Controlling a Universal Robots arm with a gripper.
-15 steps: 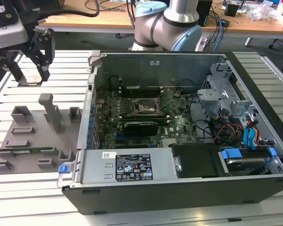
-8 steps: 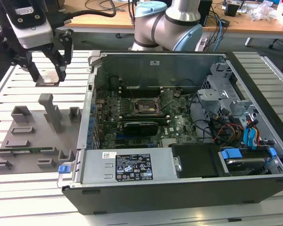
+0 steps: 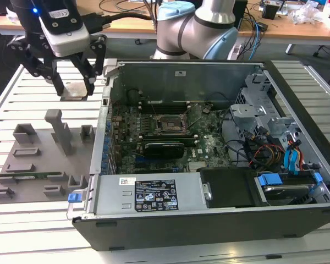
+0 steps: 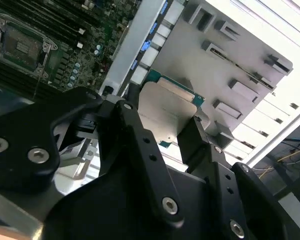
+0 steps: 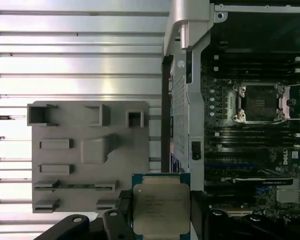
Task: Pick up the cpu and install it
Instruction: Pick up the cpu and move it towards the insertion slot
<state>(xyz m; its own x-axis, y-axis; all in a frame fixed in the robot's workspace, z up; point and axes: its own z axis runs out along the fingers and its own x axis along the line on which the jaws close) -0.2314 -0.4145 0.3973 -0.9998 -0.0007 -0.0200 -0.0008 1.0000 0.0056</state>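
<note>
At the exterior view's left, a grey tray [image 3: 44, 159] lies on the slatted table [image 3: 22, 93]. Just beyond it hangs the gripper [image 3: 74, 91], fingers clamped on the cpu [image 3: 75, 87], lifted off the table. Further right stands the open computer case [image 3: 181, 82], with the socket [image 3: 168, 124] mid-board.

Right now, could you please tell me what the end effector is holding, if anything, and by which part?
The end effector holds the cpu, pinched by two opposite side edges.
</note>
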